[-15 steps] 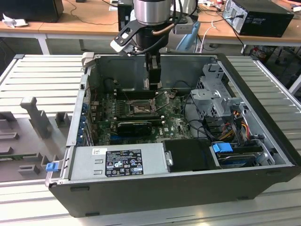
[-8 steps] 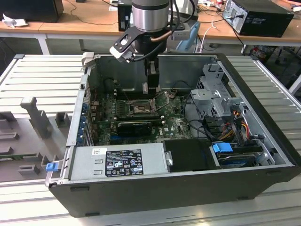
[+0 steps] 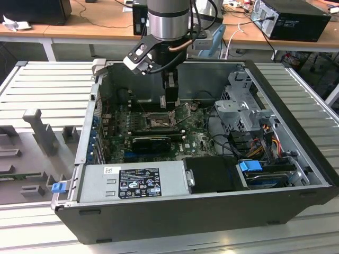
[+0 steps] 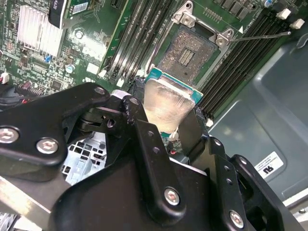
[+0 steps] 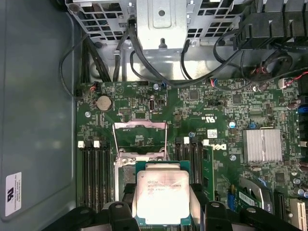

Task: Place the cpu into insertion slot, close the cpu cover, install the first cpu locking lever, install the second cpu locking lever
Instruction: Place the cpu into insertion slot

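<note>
So the insertion slot (image 3: 159, 123) sits open, slightly toward the exterior view's left of the gripper (image 3: 170, 103). The gripper's pinching the cpu (image 5: 160, 197) by two edges, flat and face up above the board. The slot pokes out just past the chip, with the cpu cover (image 5: 139, 126) flipped up beyond it.

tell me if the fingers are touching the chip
Touching. The second wrist view shows the fingers pressed against opposite edges of the chip, holding it near the uncovered socket.
</note>
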`<state>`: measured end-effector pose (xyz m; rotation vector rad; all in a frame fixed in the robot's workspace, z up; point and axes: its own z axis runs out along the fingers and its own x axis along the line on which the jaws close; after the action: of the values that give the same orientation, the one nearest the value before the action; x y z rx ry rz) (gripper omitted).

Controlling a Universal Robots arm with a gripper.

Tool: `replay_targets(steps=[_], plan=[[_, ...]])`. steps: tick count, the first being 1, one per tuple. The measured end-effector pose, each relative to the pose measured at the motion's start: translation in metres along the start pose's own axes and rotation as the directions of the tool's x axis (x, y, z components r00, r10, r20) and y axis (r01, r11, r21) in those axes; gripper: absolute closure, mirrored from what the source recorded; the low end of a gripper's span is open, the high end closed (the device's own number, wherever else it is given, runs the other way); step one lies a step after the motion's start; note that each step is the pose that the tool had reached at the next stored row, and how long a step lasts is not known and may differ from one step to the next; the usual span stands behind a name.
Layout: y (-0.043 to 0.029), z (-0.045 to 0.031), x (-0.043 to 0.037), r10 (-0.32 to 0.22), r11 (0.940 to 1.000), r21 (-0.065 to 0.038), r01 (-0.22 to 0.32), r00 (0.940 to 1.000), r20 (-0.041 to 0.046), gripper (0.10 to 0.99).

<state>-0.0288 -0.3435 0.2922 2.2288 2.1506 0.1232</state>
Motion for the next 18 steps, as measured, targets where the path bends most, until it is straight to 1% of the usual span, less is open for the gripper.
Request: replay_targets(steps=[6,10,13,15,16,18], plan=[[-0.0006,0.0053,-0.0002,0.0,1.0,0.0,0.0,1.0,0.0,0.557],[-0.0012,0.0107,-0.0003,0.0,1.0,0.0,0.0,1.0,0.0,0.557],[-0.0019,0.0165,-0.0005,0.0,1.0,0.001,0.0,1.0,0.0001,0.557],[-0.0023,0.0224,-0.0006,0.0,1.0,0.003,0.0,1.0,0.0001,0.557],[-0.0025,0.0241,-0.0007,-0.001,1.0,0.003,0.001,1.0,0.0001,0.557],[-0.0029,0.0272,-0.0008,-0.01,0.9999,0.003,0.01,1.0,-0.0023,0.557]])
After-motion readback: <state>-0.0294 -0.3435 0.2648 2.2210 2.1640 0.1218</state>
